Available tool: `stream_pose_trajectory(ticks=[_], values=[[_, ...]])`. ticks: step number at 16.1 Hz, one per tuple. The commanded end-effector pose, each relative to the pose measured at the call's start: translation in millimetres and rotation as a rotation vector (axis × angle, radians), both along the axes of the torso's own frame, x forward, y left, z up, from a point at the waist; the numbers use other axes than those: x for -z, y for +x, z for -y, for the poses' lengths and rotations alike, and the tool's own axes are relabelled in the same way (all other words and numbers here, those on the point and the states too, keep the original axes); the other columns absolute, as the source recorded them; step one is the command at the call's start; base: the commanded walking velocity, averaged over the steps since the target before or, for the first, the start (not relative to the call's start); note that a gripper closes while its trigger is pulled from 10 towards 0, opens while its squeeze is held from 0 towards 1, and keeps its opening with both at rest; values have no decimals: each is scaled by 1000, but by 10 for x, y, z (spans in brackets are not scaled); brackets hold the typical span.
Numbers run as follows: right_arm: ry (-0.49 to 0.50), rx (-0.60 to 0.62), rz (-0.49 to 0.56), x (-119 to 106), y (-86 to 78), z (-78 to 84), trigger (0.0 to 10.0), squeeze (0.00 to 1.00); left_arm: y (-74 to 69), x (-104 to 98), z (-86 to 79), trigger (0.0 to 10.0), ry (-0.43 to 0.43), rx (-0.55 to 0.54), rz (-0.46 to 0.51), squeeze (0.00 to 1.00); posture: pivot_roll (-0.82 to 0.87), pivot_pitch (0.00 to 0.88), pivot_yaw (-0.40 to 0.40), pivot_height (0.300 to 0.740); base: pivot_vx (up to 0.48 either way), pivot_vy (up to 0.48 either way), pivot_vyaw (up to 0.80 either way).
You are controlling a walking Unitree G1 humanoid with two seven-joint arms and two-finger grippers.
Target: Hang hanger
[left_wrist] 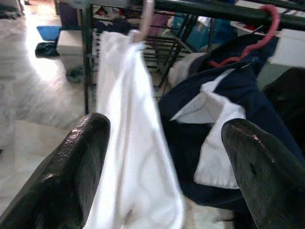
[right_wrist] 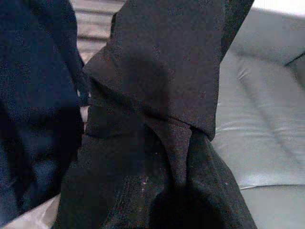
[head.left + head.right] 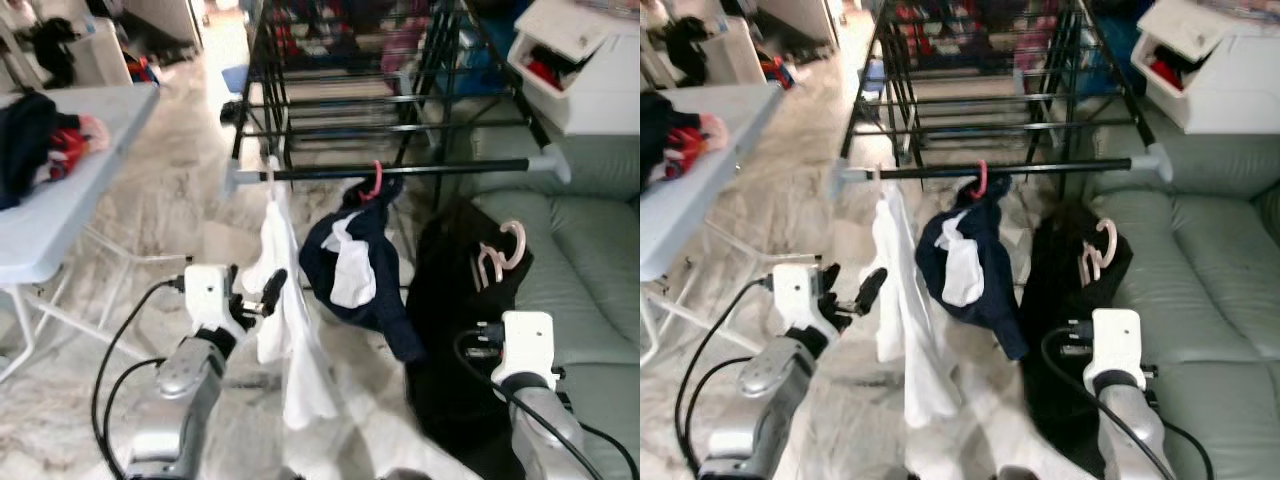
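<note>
Pink hanger (image 3: 505, 250) with black garment (image 3: 455, 330) below rail (image 3: 400, 171), at 4 o'clock of hung navy shirt (image 3: 355, 265). Right gripper grasp: cannot tell. Left gripper (image 1: 162, 157) spread, beside white shirt (image 3: 285, 320). Step: lift. Next: hook over rail.

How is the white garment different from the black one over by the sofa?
The white garment already hangs from the rail and is pale and long; the black garment is dark, sits below the rail, and its pink hanger is not hooked on. The left gripper, open, is beside the white one; the right arm is at the black one. Both are clothes on hangers.
</note>
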State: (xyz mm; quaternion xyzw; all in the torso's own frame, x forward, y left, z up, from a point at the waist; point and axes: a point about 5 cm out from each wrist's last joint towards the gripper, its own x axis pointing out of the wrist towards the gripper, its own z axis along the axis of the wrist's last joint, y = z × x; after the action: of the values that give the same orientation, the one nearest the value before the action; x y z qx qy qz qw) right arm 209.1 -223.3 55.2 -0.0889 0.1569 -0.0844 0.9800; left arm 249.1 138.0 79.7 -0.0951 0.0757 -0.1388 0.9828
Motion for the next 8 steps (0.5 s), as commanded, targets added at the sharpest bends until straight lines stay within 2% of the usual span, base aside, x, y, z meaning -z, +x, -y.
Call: stream_pose_trajectory(ticks=[1, 5, 8], values=[[-33, 26, 86, -165, 64, 64, 10000, 0, 18, -41, -10, 10000, 6, 7, 17, 0, -71, 0, 46, 740, 0, 0, 0], [-79, 80, 108, -213, 80, 180, 10000, 0, 16, -59, 18, 10000, -1, 34, 27, 0, -73, 0, 48, 740, 0, 0, 0], [-71, 69, 109, -205, 95, 156, 10000, 0, 15, -61, 25, 10000, -6, 43, 30, 0, -73, 0, 48, 740, 316, 0, 0]])
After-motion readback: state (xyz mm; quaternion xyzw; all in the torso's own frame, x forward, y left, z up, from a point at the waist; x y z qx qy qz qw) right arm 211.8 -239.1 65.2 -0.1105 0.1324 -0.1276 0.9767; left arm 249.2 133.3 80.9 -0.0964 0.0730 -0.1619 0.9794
